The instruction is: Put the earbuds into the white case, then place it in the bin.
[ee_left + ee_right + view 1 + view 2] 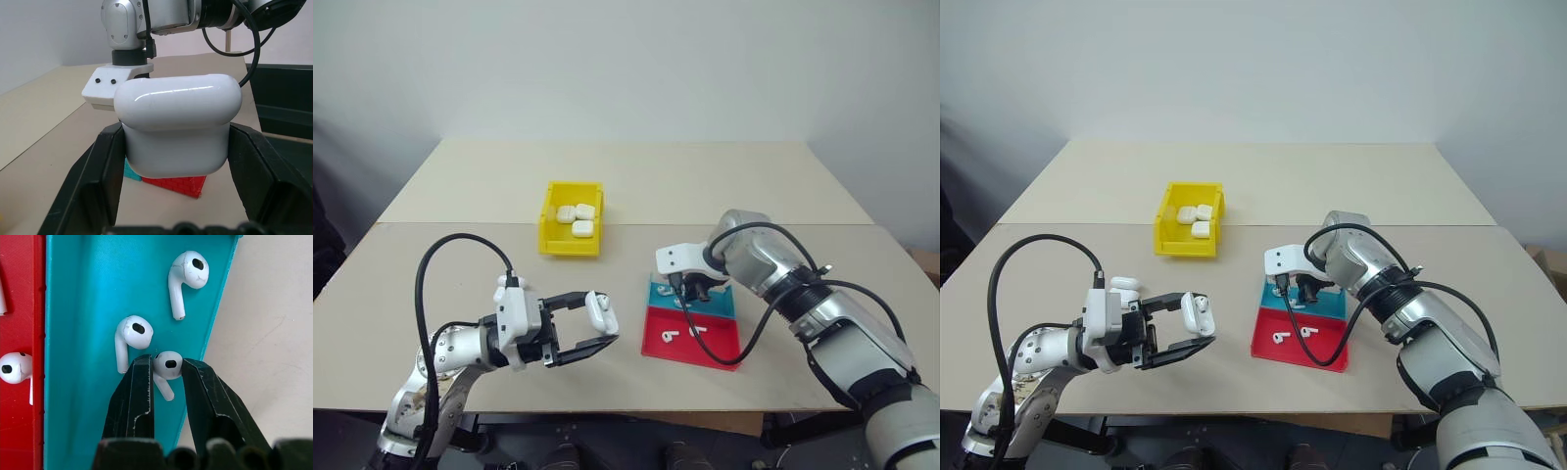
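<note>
My left gripper [597,321] is shut on a white case [599,310], holding it above the table's near left part; the case [178,129] sits between both black fingers. Whether its lid is open I cannot tell. My right gripper [166,368] points down onto the teal part of the tray [722,305], its fingers closed against one earbud [167,365]. Two more earbuds [132,332] lie beside it on the teal, and others [669,336] on the red part. The yellow bin [570,246] stands further back, left of centre, with three white cases [576,217] inside.
The red and teal tray [717,352] lies near the table's front edge at the right of centre. A seam runs across the tabletop in line with the bin. Black cables loop from both wrists. Open tabletop lies between the bin and the tray.
</note>
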